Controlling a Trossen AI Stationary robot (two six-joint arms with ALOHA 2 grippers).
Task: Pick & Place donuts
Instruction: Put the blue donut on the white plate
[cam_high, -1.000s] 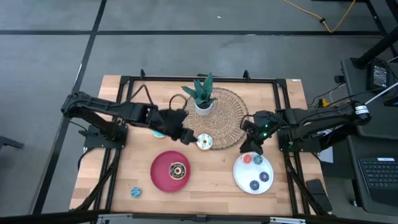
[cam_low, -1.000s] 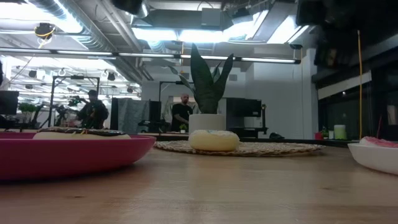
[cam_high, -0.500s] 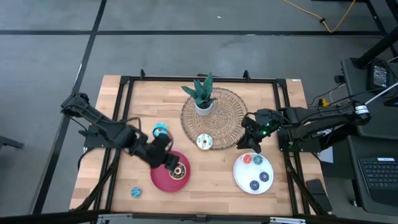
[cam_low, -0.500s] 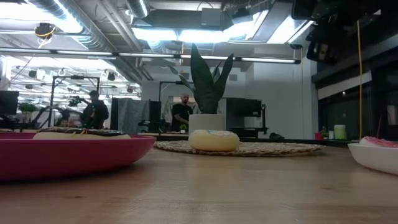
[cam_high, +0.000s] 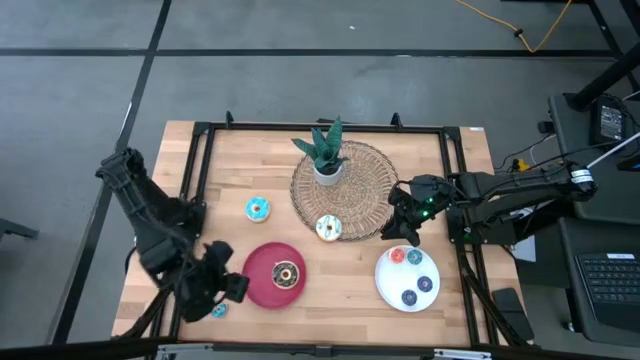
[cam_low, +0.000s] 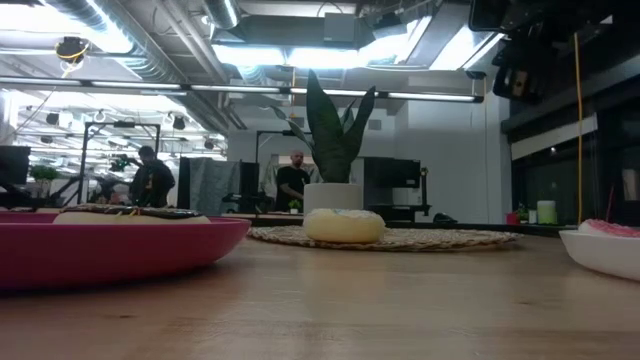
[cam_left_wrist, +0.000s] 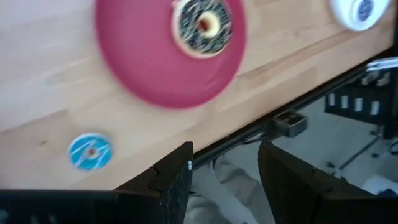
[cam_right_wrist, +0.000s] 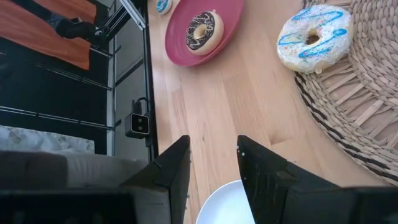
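Observation:
A chocolate donut (cam_high: 287, 274) lies on the red plate (cam_high: 262, 290). On the bare table sit a light-blue iced donut (cam_high: 258, 208) and a small blue donut (cam_high: 218, 311). The cream sprinkled donut (cam_high: 328, 228) rests on the woven mat's near edge (cam_right_wrist: 348, 112). Several coin-sized donuts sit on the white plate (cam_high: 385, 285). My left gripper (cam_high: 222, 290) hovers open at the near left, between the small blue donut (cam_left_wrist: 90, 151) and the red plate (cam_left_wrist: 143, 74). My right gripper (cam_right_wrist: 213, 168) hangs open beside the mat, above the white plate's far edge.
A potted plant (cam_high: 326, 155) stands on the round woven mat (cam_high: 370, 175) at the table's far middle. A black frame (cam_high: 200, 150) runs along the table's edges. People stand in the room behind the table (cam_low: 150, 180).
My left gripper has swung from beside the cream sprinkled donut toward the table's near left corner, passing over the red plate's left side, sinking a little and rolling at the wrist. The light-blue donut stays where it was on the table.

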